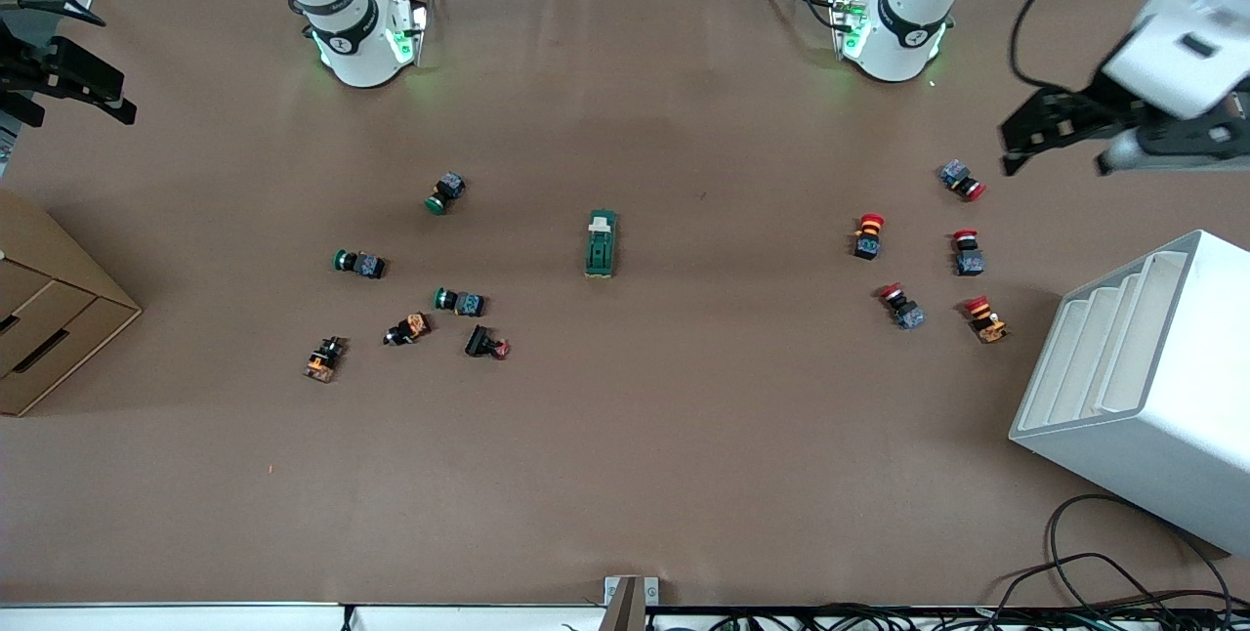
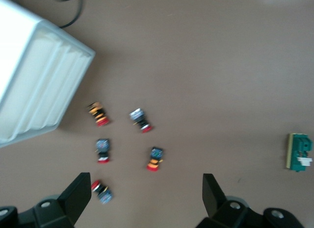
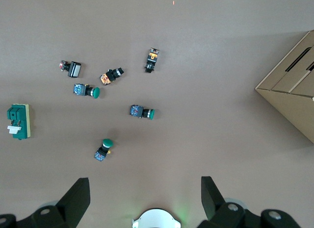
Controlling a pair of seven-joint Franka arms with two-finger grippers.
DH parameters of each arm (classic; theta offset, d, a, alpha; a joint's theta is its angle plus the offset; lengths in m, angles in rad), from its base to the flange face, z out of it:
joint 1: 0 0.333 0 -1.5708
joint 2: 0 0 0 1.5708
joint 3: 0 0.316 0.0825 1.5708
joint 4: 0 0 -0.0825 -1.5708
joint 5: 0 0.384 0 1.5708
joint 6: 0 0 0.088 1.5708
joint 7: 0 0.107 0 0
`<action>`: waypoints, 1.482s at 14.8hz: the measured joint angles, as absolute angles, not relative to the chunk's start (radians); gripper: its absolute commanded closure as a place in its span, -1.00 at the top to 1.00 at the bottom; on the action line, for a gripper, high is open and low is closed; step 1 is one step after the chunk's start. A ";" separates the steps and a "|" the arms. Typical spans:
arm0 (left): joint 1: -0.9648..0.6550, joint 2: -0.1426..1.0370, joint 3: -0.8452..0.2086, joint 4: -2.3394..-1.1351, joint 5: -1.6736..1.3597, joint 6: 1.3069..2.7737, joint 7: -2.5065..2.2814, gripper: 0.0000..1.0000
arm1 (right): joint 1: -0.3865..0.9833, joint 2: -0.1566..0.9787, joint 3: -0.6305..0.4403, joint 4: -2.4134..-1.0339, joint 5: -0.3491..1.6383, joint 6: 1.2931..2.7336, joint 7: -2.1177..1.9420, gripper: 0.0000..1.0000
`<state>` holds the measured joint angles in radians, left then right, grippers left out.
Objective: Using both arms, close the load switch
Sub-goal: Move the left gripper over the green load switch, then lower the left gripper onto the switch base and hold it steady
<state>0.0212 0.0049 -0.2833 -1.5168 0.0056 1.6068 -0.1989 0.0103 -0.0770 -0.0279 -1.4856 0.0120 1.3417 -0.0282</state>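
The load switch, a dark-green block with a cream tab at the end toward the robots' bases, lies alone at the table's middle. It also shows in both wrist views, as the load switch and the load switch. My left gripper hangs open and empty in the air over the left arm's end of the table, above the red push buttons; its jaws stand wide apart. My right gripper hangs open and empty over the right arm's end, with its jaws spread above that arm's base.
Several red-capped buttons lie scattered toward the left arm's end, next to a white slotted rack. Green-capped and other small buttons lie toward the right arm's end, near a cardboard box. Cables trail at the table's front edge.
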 measured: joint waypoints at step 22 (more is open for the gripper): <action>-0.711 0.662 -0.413 -1.618 0.951 2.248 -1.486 0.95 | 0.011 -0.077 -0.033 -1.487 0.012 1.341 -0.029 1.00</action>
